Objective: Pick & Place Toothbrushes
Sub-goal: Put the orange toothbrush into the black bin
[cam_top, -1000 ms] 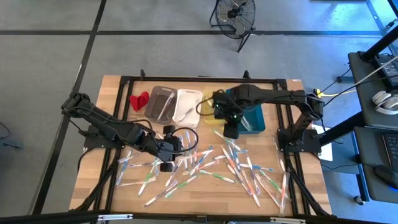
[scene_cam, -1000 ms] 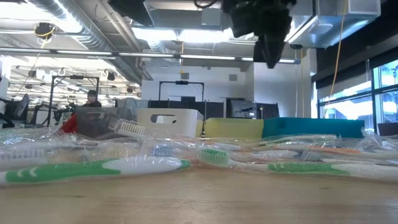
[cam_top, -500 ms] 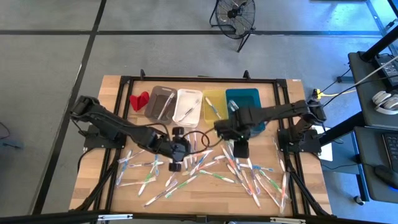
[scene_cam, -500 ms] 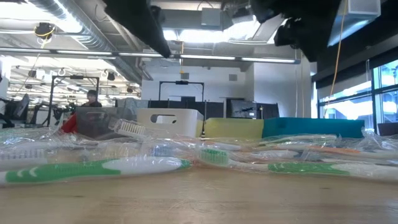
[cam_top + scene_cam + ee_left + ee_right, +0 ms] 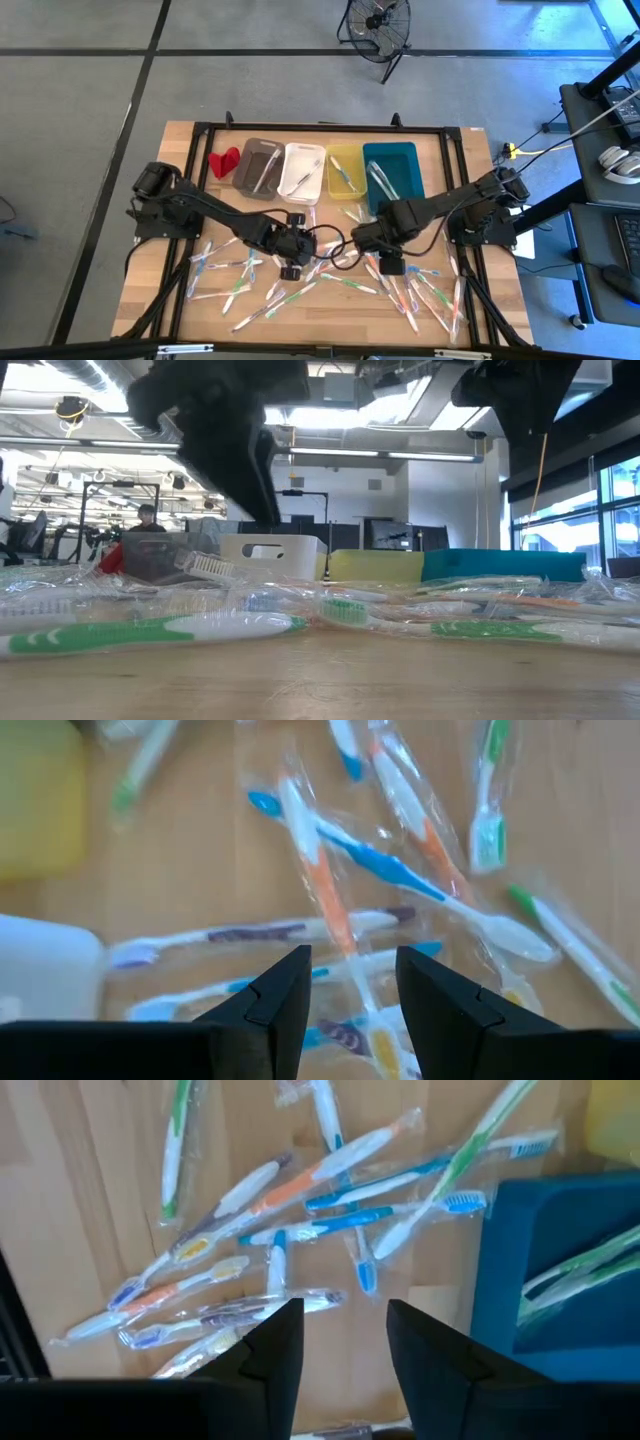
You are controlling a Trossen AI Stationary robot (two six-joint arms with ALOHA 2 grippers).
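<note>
Many wrapped toothbrushes (image 5: 330, 272) lie flat and scattered over the wooden table, white with green, blue, orange and yellow. They also show in the low view (image 5: 150, 630). My left gripper (image 5: 298, 248) hovers open and empty above the middle of the pile; in its wrist view (image 5: 350, 990) an orange toothbrush (image 5: 328, 905) and a blue one lie under the gap. My right gripper (image 5: 385, 255) hovers open and empty over the pile just to the right; its wrist view (image 5: 345, 1345) shows toothbrushes (image 5: 330, 1165) below.
Four bins stand in a row at the far edge: grey (image 5: 258, 165), white (image 5: 302, 170), yellow (image 5: 345, 170) and teal (image 5: 392, 172), each with one or two toothbrushes inside. A small red object (image 5: 222, 160) lies left of the grey bin. A black frame rims the table.
My right gripper has gone from in front of the teal bin toward the table's near edge, out over the pile. My left gripper has gone toward the table's right edge and down, closer to the toothbrushes. The toothbrushes have stayed put.
</note>
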